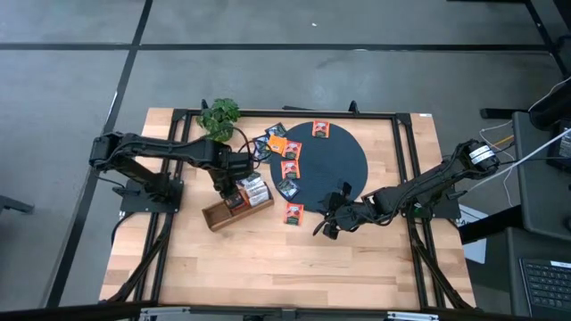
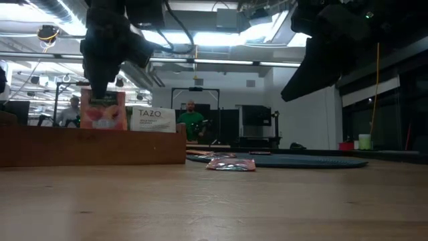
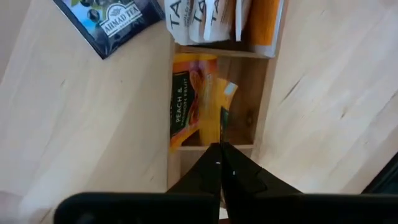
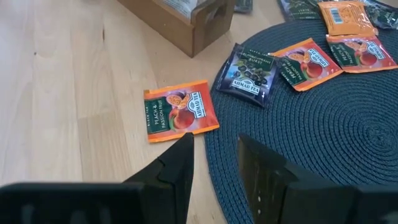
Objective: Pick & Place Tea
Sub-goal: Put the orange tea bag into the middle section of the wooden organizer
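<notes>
Left gripper (image 3: 221, 149), fingers pinched on the edge of an orange sachet (image 3: 194, 99), points straight down into a compartment of the wooden tray (image 1: 234, 209) on the worktop (image 1: 268, 259). Other sachets (image 1: 290, 159) lie on the dark disc (image 1: 343, 160). Right gripper (image 4: 214, 155), arm stretched low, hovers with fingers apart beside a loose orange sachet (image 4: 179, 111) at the disc's edge.

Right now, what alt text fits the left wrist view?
The left gripper's shut fingers pinch an orange sachet standing in a compartment of the wooden tray. White sachets fill the next compartment; a dark blue sachet lies beside it.
</notes>
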